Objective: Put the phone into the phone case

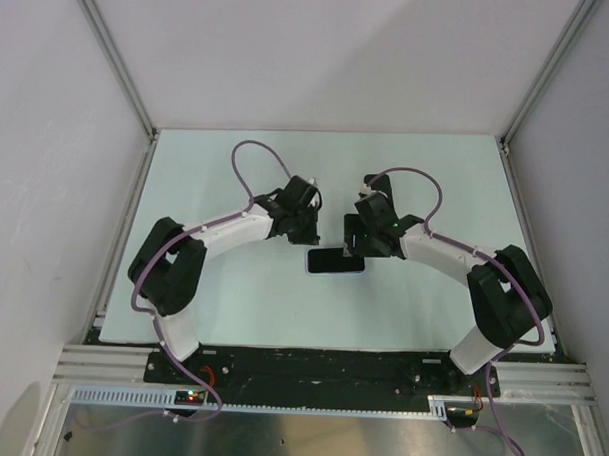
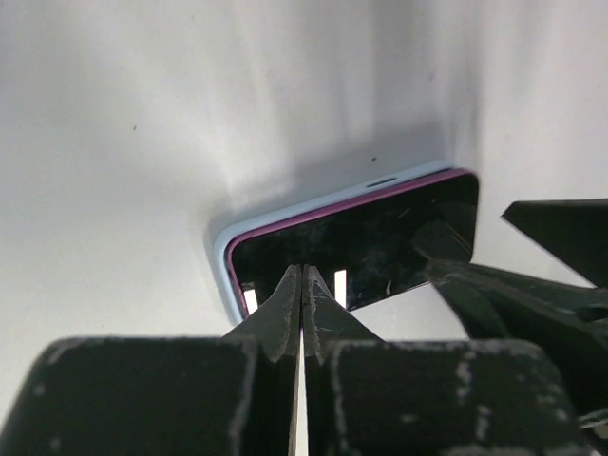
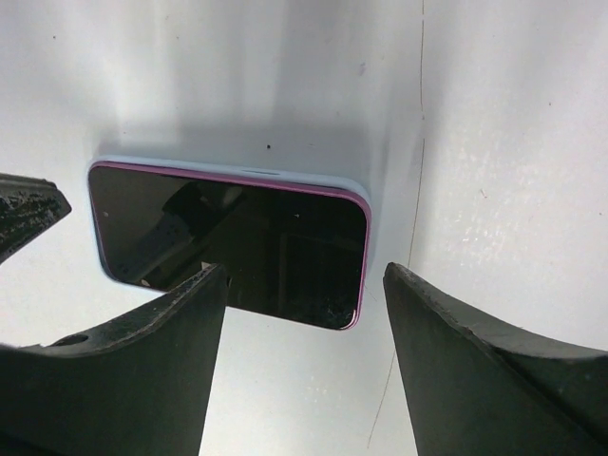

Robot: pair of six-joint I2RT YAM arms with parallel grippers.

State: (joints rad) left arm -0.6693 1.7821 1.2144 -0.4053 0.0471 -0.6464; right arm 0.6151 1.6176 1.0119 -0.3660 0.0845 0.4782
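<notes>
Slim rectangular magenta-rimmed phone (image 3: 233,237), glossy black screen up, lies flat mid white counter (image 1: 426,182) between both arms. Phone sits inside pale blue phone case (image 2: 220,252); blue border shows round magenta edge. Black left claw (image 2: 302,285) clenched, empty, tips over phone's edge. Black right claw (image 3: 304,275) released, fingers spread above phone.

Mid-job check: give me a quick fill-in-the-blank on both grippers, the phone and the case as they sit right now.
1. The left gripper is ___, its fingers pressed together.
2. The right gripper is ___, its fingers spread apart above the phone.
3. The phone lies flat with its dark screen facing ___.
4. The phone case shows as a light ___ rim along the phone's edge.

Missing words: shut; open; up; blue.
</notes>
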